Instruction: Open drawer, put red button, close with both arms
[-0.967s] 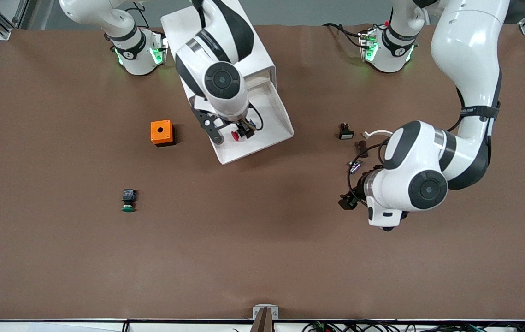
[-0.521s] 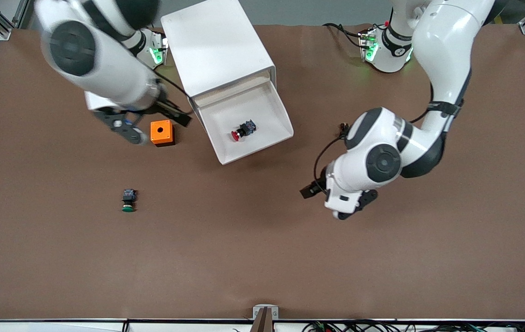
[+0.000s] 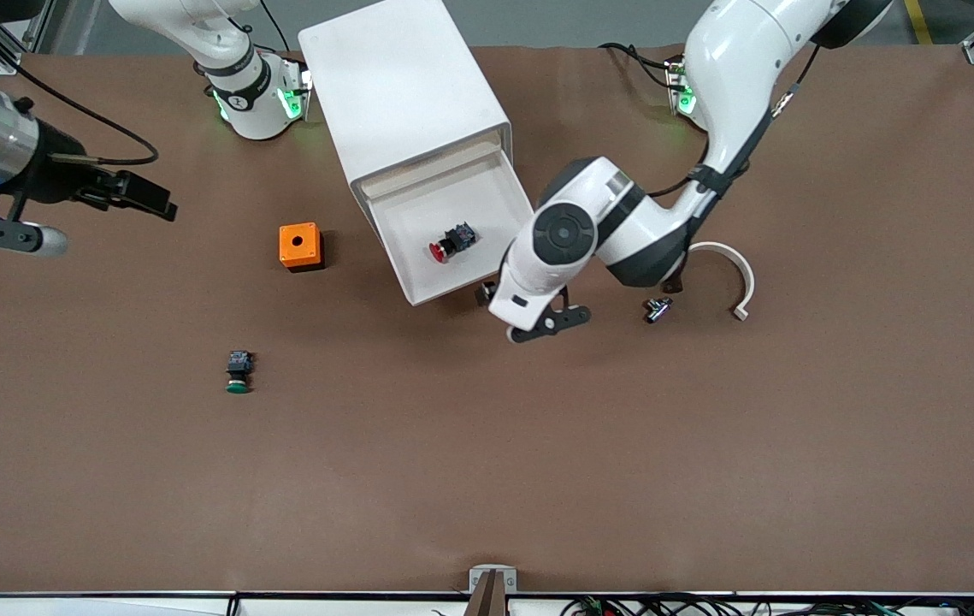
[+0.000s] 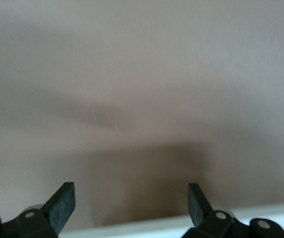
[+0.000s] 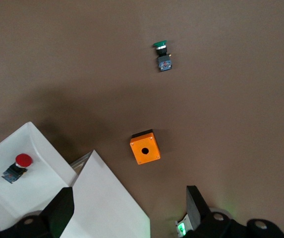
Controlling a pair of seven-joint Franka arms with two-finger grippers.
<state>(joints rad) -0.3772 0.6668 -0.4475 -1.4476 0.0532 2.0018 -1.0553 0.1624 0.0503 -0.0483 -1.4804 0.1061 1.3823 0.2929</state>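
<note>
The red button (image 3: 449, 243) lies on its side in the open white drawer (image 3: 418, 201) of the white cabinet (image 3: 401, 85). It also shows in the right wrist view (image 5: 19, 164). My left gripper (image 3: 487, 295) is low at the drawer's front corner toward the left arm's end. It is mostly hidden under its hand. In the left wrist view it (image 4: 130, 191) is open and empty, with a white edge (image 4: 181, 224) just under the fingers. My right gripper (image 3: 144, 198) is raised high toward the right arm's end of the table. It (image 5: 129, 197) is open and empty.
An orange box with a hole (image 3: 299, 246) stands beside the drawer toward the right arm's end. A green-capped button (image 3: 238, 374) lies nearer the front camera. A white curved piece (image 3: 736, 275) and a small metal part (image 3: 658, 309) lie toward the left arm's end.
My right gripper let go of the red button in the drawer and swung up and away toward its end of the table. My left arm moved to the drawer's front corner.
</note>
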